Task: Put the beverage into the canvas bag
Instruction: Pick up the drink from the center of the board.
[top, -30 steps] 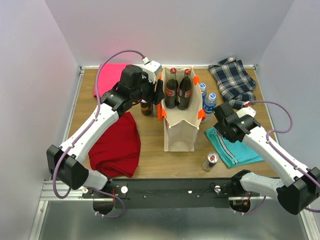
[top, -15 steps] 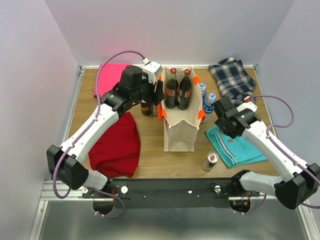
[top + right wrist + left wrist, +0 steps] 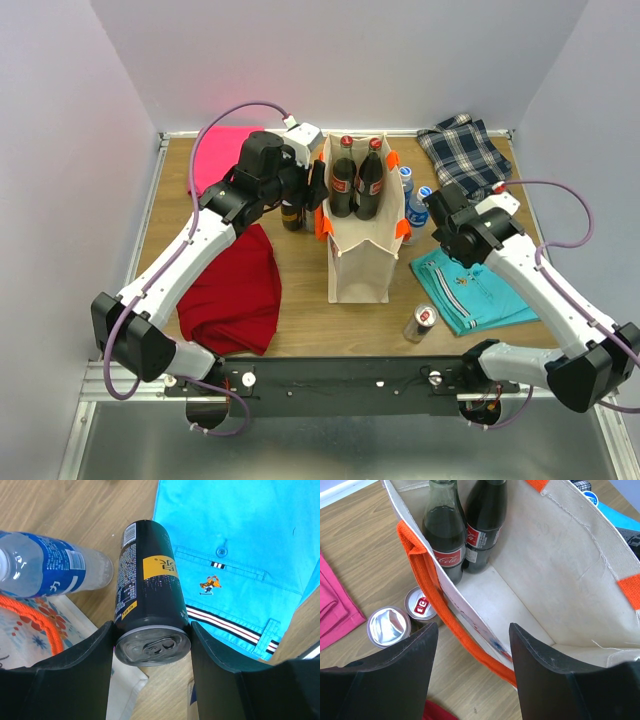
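The cream canvas bag (image 3: 358, 262) with orange straps stands mid-table, open at the top, with two cola bottles (image 3: 356, 182) upright inside at the back. My right gripper (image 3: 152, 647) is shut on a black beverage can (image 3: 150, 587), held just right of the bag's rim above a blue shirt (image 3: 240, 545). In the top view the right gripper (image 3: 440, 205) sits beside the bag's right wall. My left gripper (image 3: 472, 645) is open and sits by the bag's left rim and its orange strap (image 3: 432, 590). The bag's interior (image 3: 535, 585) is otherwise bare.
Two water bottles (image 3: 414, 200) stand right of the bag. A red-topped can (image 3: 424, 321) stands near the front edge. Two cans (image 3: 402, 617) sit outside the bag's left wall. Red cloth (image 3: 235, 290), pink cloth (image 3: 215, 155), plaid cloth (image 3: 465, 160) and blue shirt (image 3: 470, 295) lie around.
My right arm has risen a little beside the bag's right wall, carrying the black can. The left arm and the bag have stayed put.
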